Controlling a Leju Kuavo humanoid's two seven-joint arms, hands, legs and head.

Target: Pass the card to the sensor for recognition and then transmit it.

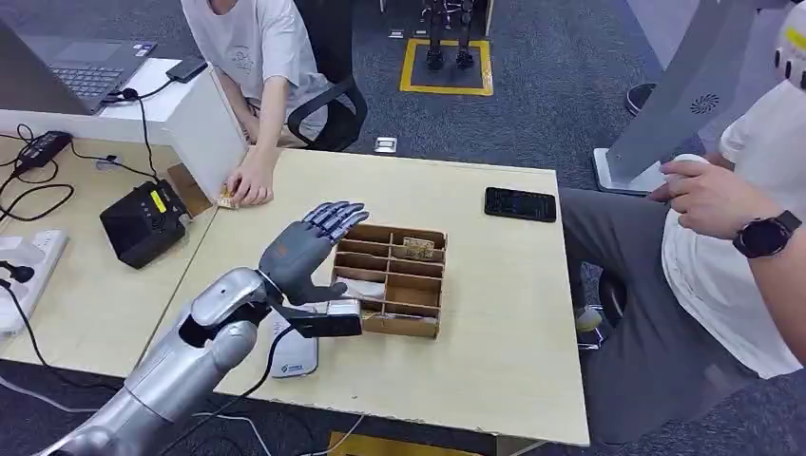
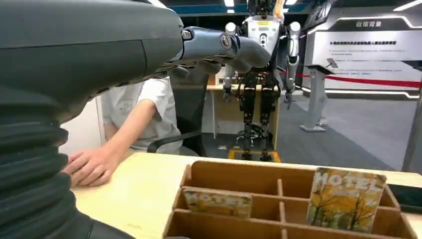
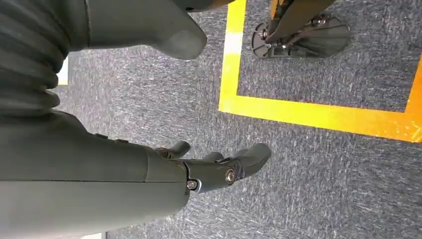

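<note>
Reaching for a card — none picked yet.
Left hand [image 1: 309,249] at frame centre, fingers apart above wooden tray [image 1: 427,326]; cards [image 1: 417,247] upright in far compartments — next, lower and pinch one.

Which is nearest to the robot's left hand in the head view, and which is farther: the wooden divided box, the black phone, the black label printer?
Measured from the left hand:
1. Wooden divided box, right beside the fingers.
2. Black label printer, to the hand's left.
3. Black phone, farthest, near the table's right far edge.
</note>
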